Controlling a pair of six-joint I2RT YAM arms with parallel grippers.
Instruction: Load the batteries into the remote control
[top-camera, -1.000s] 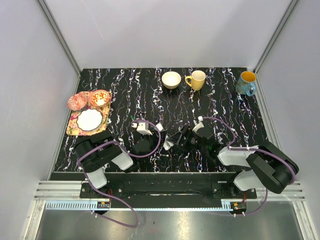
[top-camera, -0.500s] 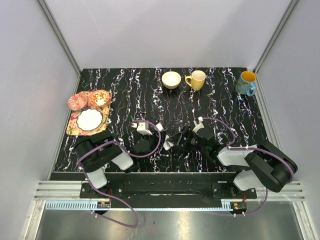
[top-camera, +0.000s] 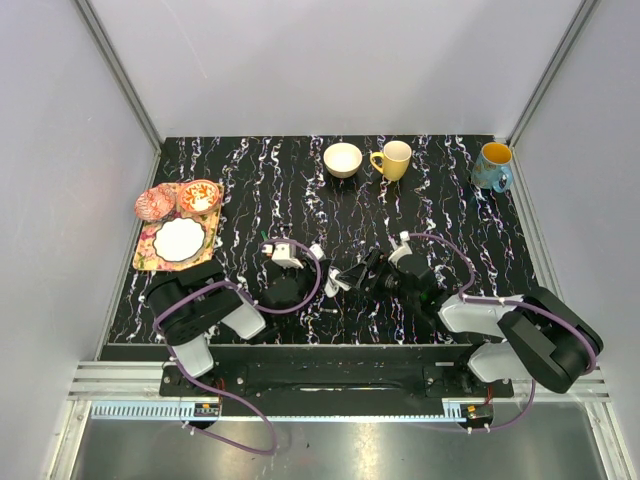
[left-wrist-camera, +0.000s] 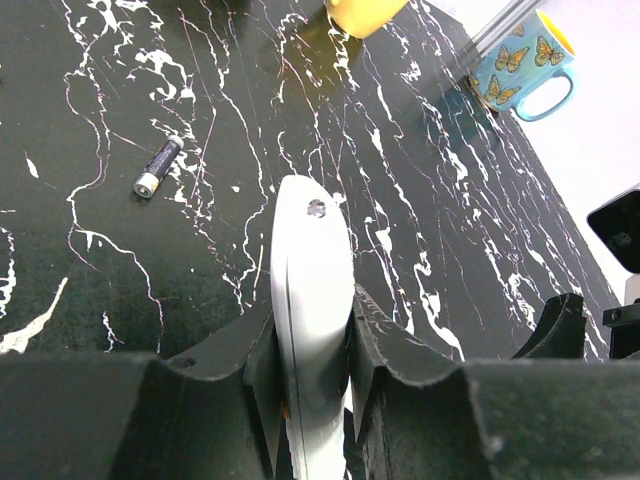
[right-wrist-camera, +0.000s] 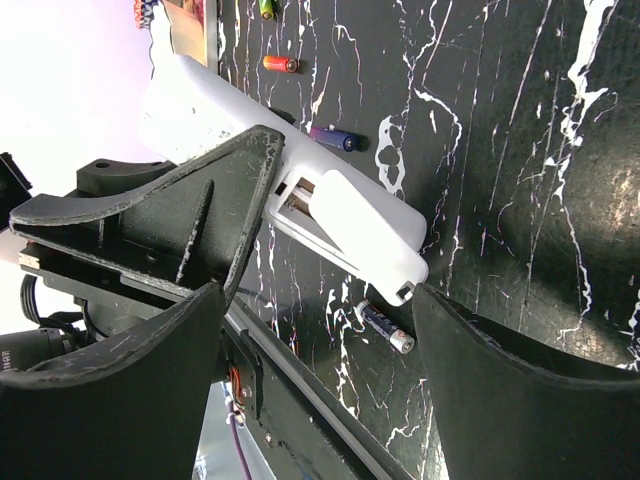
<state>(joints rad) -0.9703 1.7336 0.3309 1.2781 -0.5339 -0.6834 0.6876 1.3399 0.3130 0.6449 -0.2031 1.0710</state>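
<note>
My left gripper (left-wrist-camera: 312, 325) is shut on the white remote control (left-wrist-camera: 310, 250), held on edge a little above the table. In the right wrist view the remote (right-wrist-camera: 340, 215) lies across the frame with its battery bay (right-wrist-camera: 298, 197) open. My right gripper (right-wrist-camera: 318, 300) is open, and its right finger sits beside the remote's end. A dark blue battery (right-wrist-camera: 386, 328) lies on the table under that end. A bluish battery (right-wrist-camera: 332, 137) and a red-orange battery (right-wrist-camera: 280, 64) lie farther off. One dark battery (left-wrist-camera: 158, 167) shows in the left wrist view. In the top view the remote (top-camera: 331, 283) sits between both grippers.
A cream bowl (top-camera: 343, 159), a yellow mug (top-camera: 393, 159) and a blue butterfly mug (top-camera: 492, 166) stand along the far edge. A patterned tray (top-camera: 150, 255) with a white plate and small dishes sits at the left. The table's near edge is just behind the grippers.
Both wrists have shifted slightly toward the far side. The left gripper still holds the remote and the right gripper stays open by its end.
</note>
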